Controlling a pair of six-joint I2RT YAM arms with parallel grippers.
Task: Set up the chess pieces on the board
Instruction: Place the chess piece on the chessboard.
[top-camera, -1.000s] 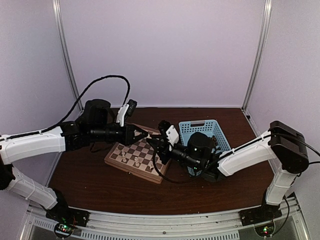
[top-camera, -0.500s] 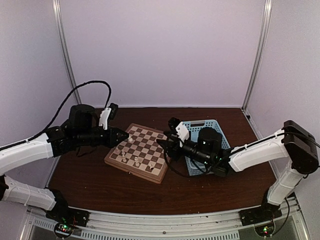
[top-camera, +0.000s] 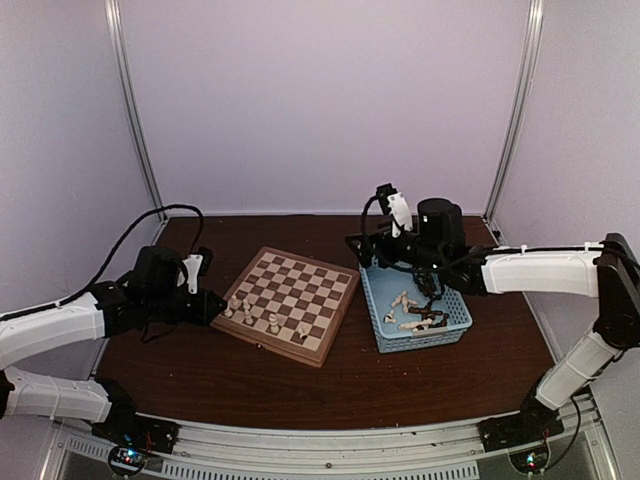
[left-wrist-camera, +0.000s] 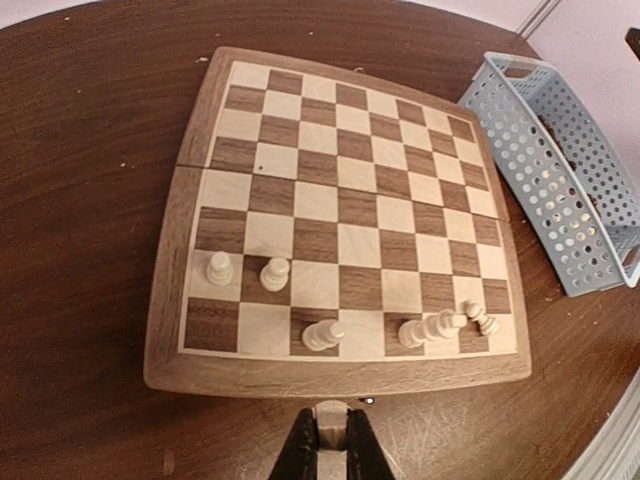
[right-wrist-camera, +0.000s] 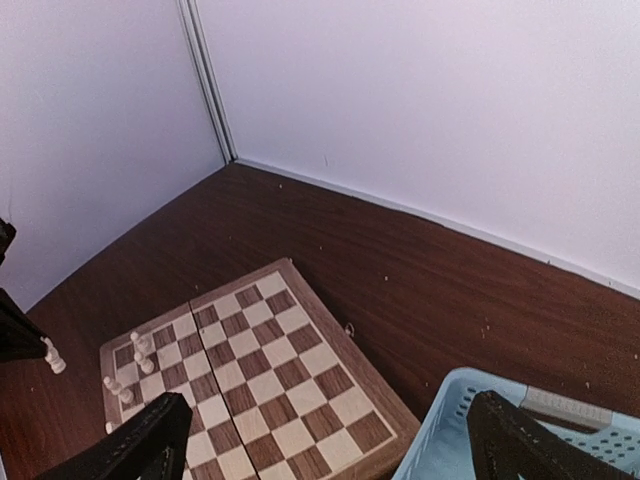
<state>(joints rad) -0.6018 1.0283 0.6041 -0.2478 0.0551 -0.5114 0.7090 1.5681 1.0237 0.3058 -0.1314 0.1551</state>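
Note:
The board (top-camera: 300, 352) lies at the table's middle, also seen in the left wrist view (left-wrist-camera: 340, 375) and the right wrist view (right-wrist-camera: 390, 425). Several cream-white chess pieces (top-camera: 272, 322) stand or lie along its left side. Two pawns (left-wrist-camera: 219, 268) are upright; the ones nearest the rim (left-wrist-camera: 430, 327) stand too, except one lying near a corner. My left gripper (top-camera: 214, 304) (left-wrist-camera: 330, 432) hovers just off the board's left rim, shut on a cream-white piece (left-wrist-camera: 331, 415). My right gripper (top-camera: 364, 252) (right-wrist-camera: 335, 445) hangs wide open and empty between the board's far corner and the basket.
A light-blue perforated basket (top-camera: 385, 325) (left-wrist-camera: 560, 190) (right-wrist-camera: 440, 445) sits right of the board and holds several loose chess pieces (top-camera: 408, 303). White walls with metal posts (top-camera: 135, 130) close the back and sides. Dark wooden table (top-camera: 200, 375) surrounds the board.
My right gripper drew back from over the board toward the basket's far-left corner and opened wide. My left arm pulled back leftward to the board's left rim, staying shut.

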